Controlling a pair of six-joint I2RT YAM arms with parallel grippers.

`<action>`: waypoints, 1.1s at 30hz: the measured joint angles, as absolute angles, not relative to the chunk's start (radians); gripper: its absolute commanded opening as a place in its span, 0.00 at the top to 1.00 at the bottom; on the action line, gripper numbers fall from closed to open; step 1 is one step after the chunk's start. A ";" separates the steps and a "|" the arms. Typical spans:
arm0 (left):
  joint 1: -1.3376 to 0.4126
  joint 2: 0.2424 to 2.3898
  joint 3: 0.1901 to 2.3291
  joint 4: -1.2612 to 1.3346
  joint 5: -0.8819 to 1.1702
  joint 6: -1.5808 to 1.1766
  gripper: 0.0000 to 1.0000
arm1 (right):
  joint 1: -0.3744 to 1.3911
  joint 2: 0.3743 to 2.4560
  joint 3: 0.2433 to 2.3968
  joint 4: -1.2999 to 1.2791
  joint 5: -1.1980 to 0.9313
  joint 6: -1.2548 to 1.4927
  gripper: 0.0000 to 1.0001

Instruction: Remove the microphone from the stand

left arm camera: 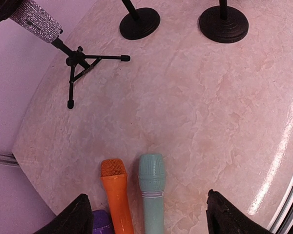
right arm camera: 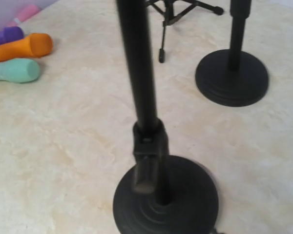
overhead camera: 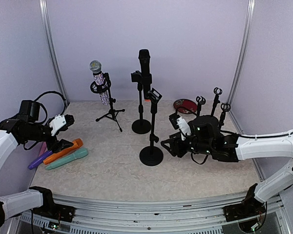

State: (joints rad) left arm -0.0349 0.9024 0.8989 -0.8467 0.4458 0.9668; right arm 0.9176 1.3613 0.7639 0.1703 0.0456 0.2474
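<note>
My left fingers [left arm camera: 75, 217] hang wide open and empty over the orange microphone [left arm camera: 115, 195] on the bench [overhead camera: 112, 170]. My right fingers [overhead camera: 170, 145] sit by the empty front stand [overhead camera: 151, 155]; I can't tell their gap. The black microphone [overhead camera: 144, 63] is still clipped in the rear stand [overhead camera: 141, 126], so that one's probably left to do.

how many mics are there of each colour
silver mic: 1
black mic: 1
orange mic: 1
teal mic: 1
purple mic: 1
pink mic, only its end shows: 1
total: 6
</note>
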 measured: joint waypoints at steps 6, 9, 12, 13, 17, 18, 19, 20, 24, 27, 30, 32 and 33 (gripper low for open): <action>-0.035 0.902 0.899 -0.849 0.446 0.968 0.22 | 0.786 1.453 0.796 0.223 -0.208 0.284 0.50; -0.035 0.899 0.899 -0.854 0.446 0.968 0.22 | 0.754 1.518 0.844 0.231 -0.310 0.301 0.55; -0.035 0.894 0.899 -0.858 0.445 0.968 0.22 | 0.748 1.562 0.881 0.237 -0.382 0.311 0.59; -0.035 0.892 0.899 -0.858 0.445 0.968 0.22 | 0.747 1.572 0.891 0.237 -0.394 0.313 0.60; -0.035 0.892 0.899 -0.862 0.445 0.969 0.22 | 0.745 1.617 0.921 0.243 -0.436 0.316 0.67; -0.035 0.892 0.899 -0.862 0.445 0.970 0.22 | 0.745 1.624 0.923 0.245 -0.442 0.318 0.68; -0.035 0.892 0.899 -0.862 0.445 0.970 0.22 | 0.745 1.629 0.923 0.246 -0.446 0.318 0.70; -0.035 0.892 0.899 -0.862 0.445 0.970 0.22 | 0.744 1.635 0.923 0.246 -0.450 0.318 0.72; -0.035 0.892 0.899 -0.863 0.445 0.971 0.22 | 0.744 1.655 0.923 0.254 -0.454 0.324 0.86; -0.035 0.892 0.899 -0.863 0.445 0.972 0.22 | 0.744 1.657 0.923 0.267 -0.454 0.332 0.97; -0.035 0.892 0.899 -0.863 0.445 0.971 0.22 | 0.744 1.657 0.909 0.294 -0.448 0.340 1.00; -0.035 0.893 0.899 -0.863 0.445 0.971 0.22 | 0.744 1.654 0.893 0.321 -0.440 0.337 1.00; -0.035 0.893 0.899 -0.863 0.445 0.971 0.22 | 0.744 1.653 0.888 0.328 -0.436 0.335 1.00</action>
State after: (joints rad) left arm -0.0349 0.8932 0.8993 -0.8627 0.4446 0.9710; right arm 0.7437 1.6527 0.8875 0.3283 -0.4362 0.3351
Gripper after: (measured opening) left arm 0.779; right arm 0.091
